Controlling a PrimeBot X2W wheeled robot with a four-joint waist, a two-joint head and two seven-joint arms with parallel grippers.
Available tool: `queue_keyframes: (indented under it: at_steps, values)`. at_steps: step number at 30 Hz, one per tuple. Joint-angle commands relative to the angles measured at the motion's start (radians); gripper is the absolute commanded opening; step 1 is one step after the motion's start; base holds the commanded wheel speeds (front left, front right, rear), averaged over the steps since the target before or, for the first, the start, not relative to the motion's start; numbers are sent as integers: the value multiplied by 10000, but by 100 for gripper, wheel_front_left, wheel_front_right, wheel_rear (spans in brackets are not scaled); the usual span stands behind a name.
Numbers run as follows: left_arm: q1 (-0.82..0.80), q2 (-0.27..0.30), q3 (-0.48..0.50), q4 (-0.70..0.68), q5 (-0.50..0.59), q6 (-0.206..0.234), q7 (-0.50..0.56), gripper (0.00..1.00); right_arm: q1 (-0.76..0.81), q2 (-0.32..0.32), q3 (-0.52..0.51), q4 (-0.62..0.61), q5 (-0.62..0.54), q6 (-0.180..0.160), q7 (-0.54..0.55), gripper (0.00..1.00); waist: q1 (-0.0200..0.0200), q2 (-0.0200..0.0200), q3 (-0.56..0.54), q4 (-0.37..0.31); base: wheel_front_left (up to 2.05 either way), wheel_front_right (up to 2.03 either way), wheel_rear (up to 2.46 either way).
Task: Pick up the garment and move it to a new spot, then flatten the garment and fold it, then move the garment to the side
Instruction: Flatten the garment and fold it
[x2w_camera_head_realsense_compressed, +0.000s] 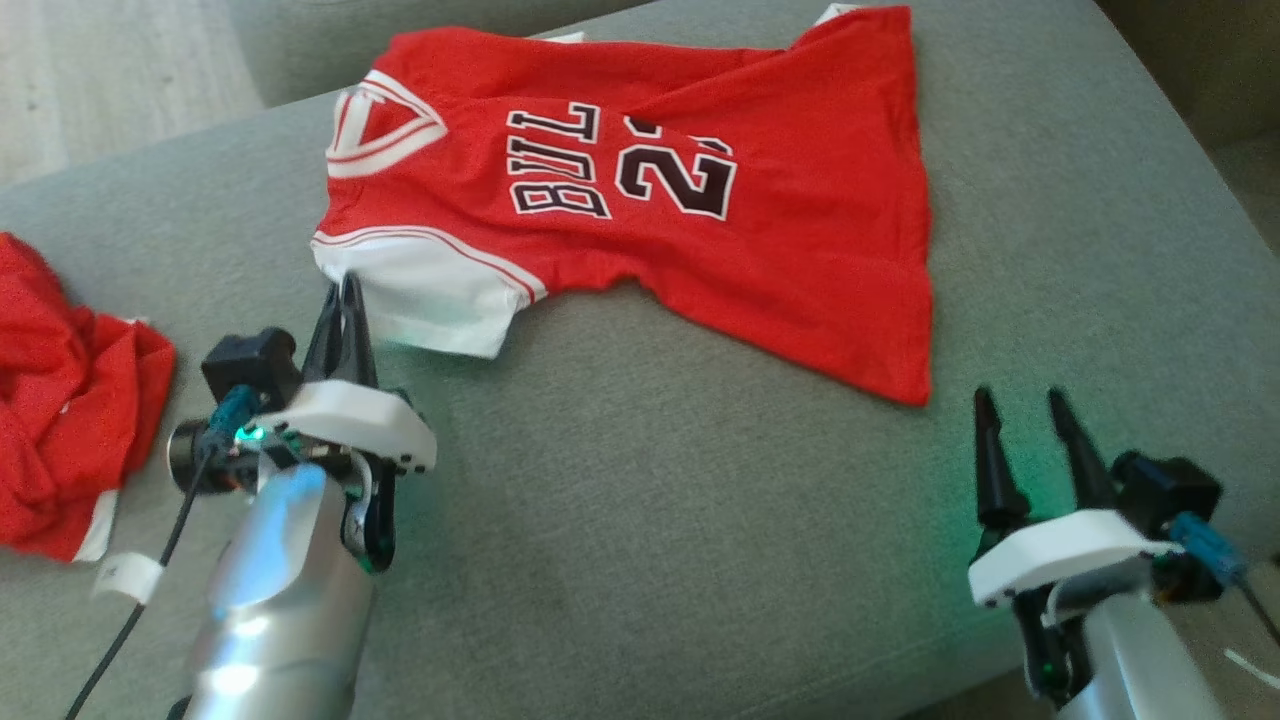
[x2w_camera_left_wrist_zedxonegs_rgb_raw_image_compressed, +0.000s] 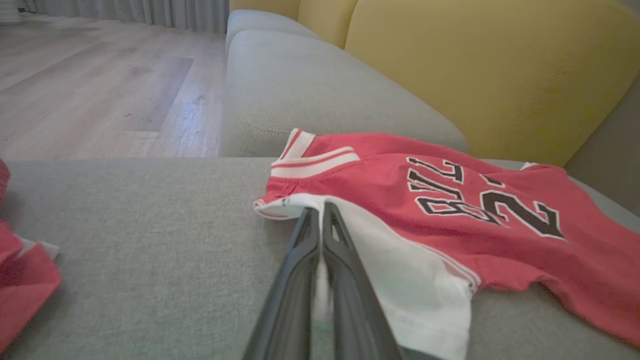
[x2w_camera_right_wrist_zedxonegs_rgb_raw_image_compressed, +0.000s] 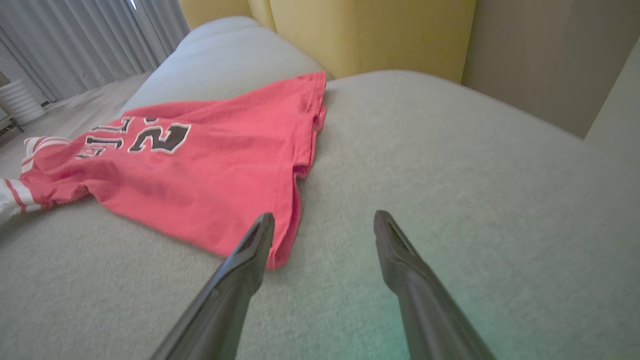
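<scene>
- We see the garment (x2w_camera_head_realsense_compressed: 700, 180), a red jersey, spread print-up on the grey cushion (x2w_camera_head_realsense_compressed: 700, 520), towards the far edge.
- Left gripper (x2w_camera_head_realsense_compressed: 343, 292) sits at the white sleeve (x2w_camera_head_realsense_compressed: 430, 300). The head view leaves the grip unclear. The left wrist view shows the jaws pressed together with white cloth pinched between them.
- Right gripper (x2w_camera_head_realsense_compressed: 1020, 400): jaws wide, nothing held, near the hem corner.
- The head view adds a crumpled red cloth (x2w_camera_head_realsense_compressed: 70, 430) at far left. The wrist views add the yellow backrest (x2w_camera_left_wrist_zedxonegs_rgb_raw_image_compressed: 475, 65) and the wood floor (x2w_camera_left_wrist_zedxonegs_rgb_raw_image_compressed: 100, 75).
</scene>
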Motion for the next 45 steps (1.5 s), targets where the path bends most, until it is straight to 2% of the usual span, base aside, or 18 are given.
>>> queue_keyframes:
  at_steps: [1,11,17,21,22,23,24,27,35,40,45]
  values:
    - [-127,174,340,-559,-28,52,-196,0,-409,-37,310,46,231,-7,122,100,0,0,-75,151,0,0,0]
    - [415,106,312,-2175,128,138,-335,0,-1459,-37,1138,2267,2167,-7,439,100,0,0,-158,785,0,0,0]
    - [593,68,209,-2660,148,114,-341,0,-2186,-37,1259,4083,2704,-7,318,100,0,0,-152,1087,0,0,0]
    - [685,53,162,-2835,132,107,-343,0,-2557,-37,1731,4905,3231,-7,141,100,0,0,-156,1192,0,0,0]
    - [705,51,155,-2866,128,111,-343,0,-2628,-37,1883,5076,3335,-7,121,91,0,0,-156,1209,0,0,0]
    - [722,52,153,-2892,125,116,-343,0,-2684,-37,2049,5210,3458,-7,116,42,0,0,-159,1222,0,0,0]
    - [736,57,155,-2917,124,128,-344,0,-2736,-37,2232,5309,3595,-7,110,0,0,0,-162,1230,0,0,0]
    - [778,106,187,-2962,119,182,-344,0,-2860,-37,2815,5376,4047,-7,92,0,0,0,-205,1227,0,0,0]
    - [953,218,404,-3070,-82,193,-345,0,-3108,-37,3555,4948,4487,-7,-229,0,0,0,-617,1190,0,0,0]
    - [1059,336,782,-3510,-489,54,-343,0,-3558,-49,3235,3997,3823,-7,-409,0,0,0,-1152,1230,0,0,0]
    - [906,347,1173,-4520,-1240,-246,-73,0,-4038,-490,2635,2378,2951,-7,-368,0,0,0,-1810,1413,0,0,0]
